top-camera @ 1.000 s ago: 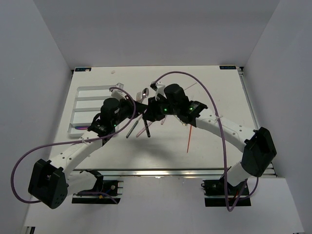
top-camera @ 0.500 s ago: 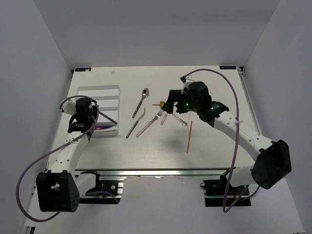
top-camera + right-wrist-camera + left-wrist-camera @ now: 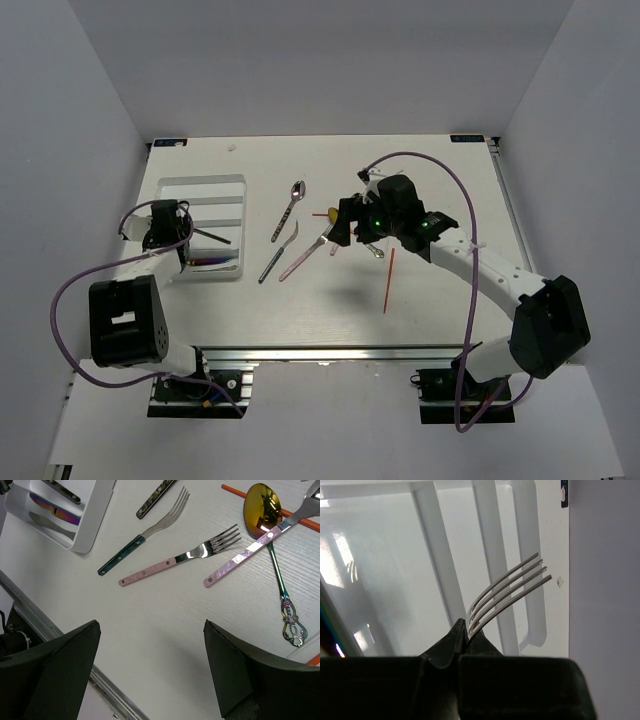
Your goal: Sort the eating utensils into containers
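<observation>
My left gripper (image 3: pixel 190 232) is shut on a silver fork (image 3: pixel 510 587) and holds it over the white cutlery tray (image 3: pixel 200 181); the tines stick out above the tray's dividers (image 3: pixel 437 570). My right gripper (image 3: pixel 152 660) is open and empty, hovering above the table near the loose utensils (image 3: pixel 340 228). Below it lie a green-handled fork (image 3: pixel 142 535), a pink-handled fork (image 3: pixel 185 557), a pink-handled piece (image 3: pixel 250 552), a gold-bowled spoon (image 3: pixel 263 505) and a red stick (image 3: pixel 300 517). A silver spoon (image 3: pixel 292 205) and another red stick (image 3: pixel 389 280) lie apart.
The tray's near compartment holds an iridescent piece (image 3: pixel 55 510) and a silver piece (image 3: pixel 62 490). The table's front rail (image 3: pixel 75 665) runs well in front of the right gripper. Grey walls stand on both sides of the table.
The left arm swung from the table's middle to the tray with the fork and now sits further left. The right gripper drew back right, then edged slightly left over the loose utensils.
</observation>
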